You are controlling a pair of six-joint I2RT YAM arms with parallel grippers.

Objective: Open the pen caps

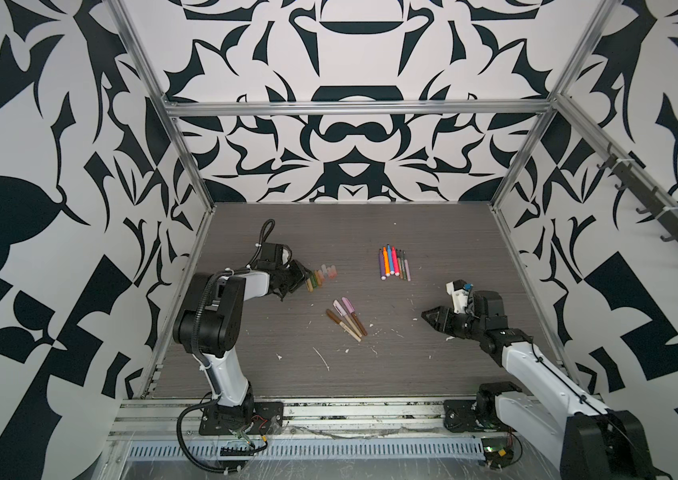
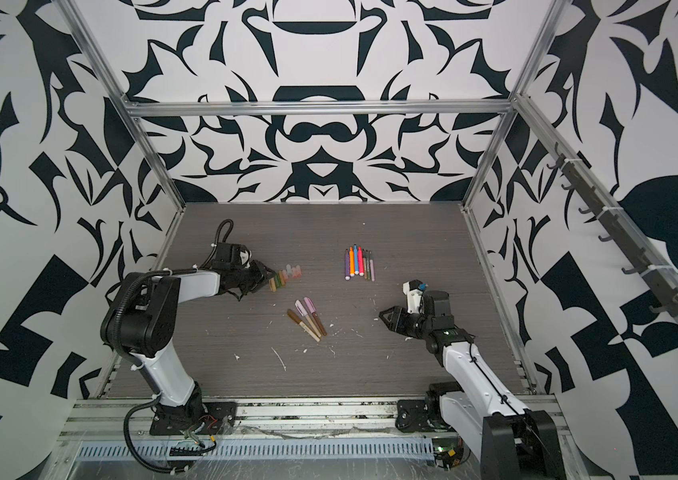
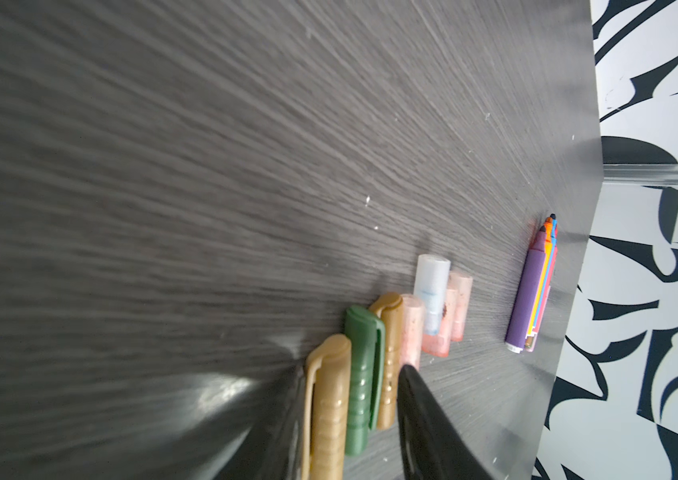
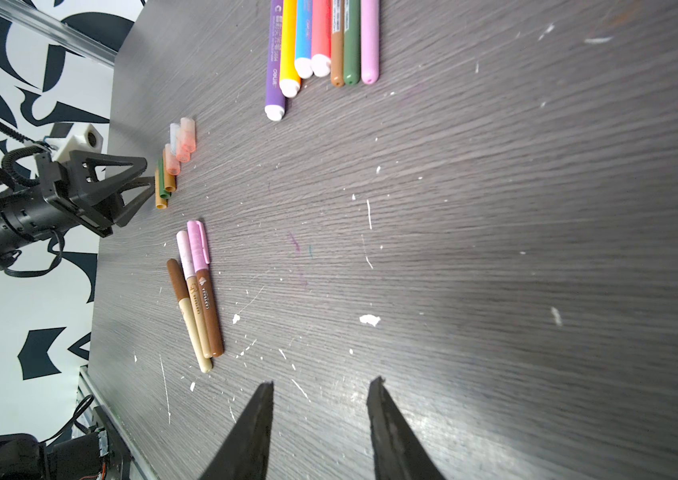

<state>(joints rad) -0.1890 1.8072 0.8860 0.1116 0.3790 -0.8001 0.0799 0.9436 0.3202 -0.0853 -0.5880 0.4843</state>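
Several loose pen caps point(image 1: 320, 276) lie in a row at the table's left: tan point(image 3: 329, 395), green point(image 3: 364, 374), brown-tan point(image 3: 389, 353) and pale pinkish or clear ones point(image 3: 433, 291). My left gripper point(image 1: 306, 277) is low at the near end of this row, open, its jaws straddling the tan, green and brown-tan caps. Several uncapped pens point(image 1: 393, 264) lie side by side further back. Three capped pens point(image 1: 347, 318), two with lilac caps and one with a brown cap, lie mid-table. My right gripper point(image 4: 322, 380) hovers open and empty at the right point(image 1: 426, 318).
White flecks of debris point(image 4: 369, 320) are scattered over the dark wood-grain table point(image 1: 370, 374). Aluminium frame rails point(image 1: 354, 409) and patterned walls enclose it. The left arm's elbow point(image 1: 212, 316) stands tall near the front left.
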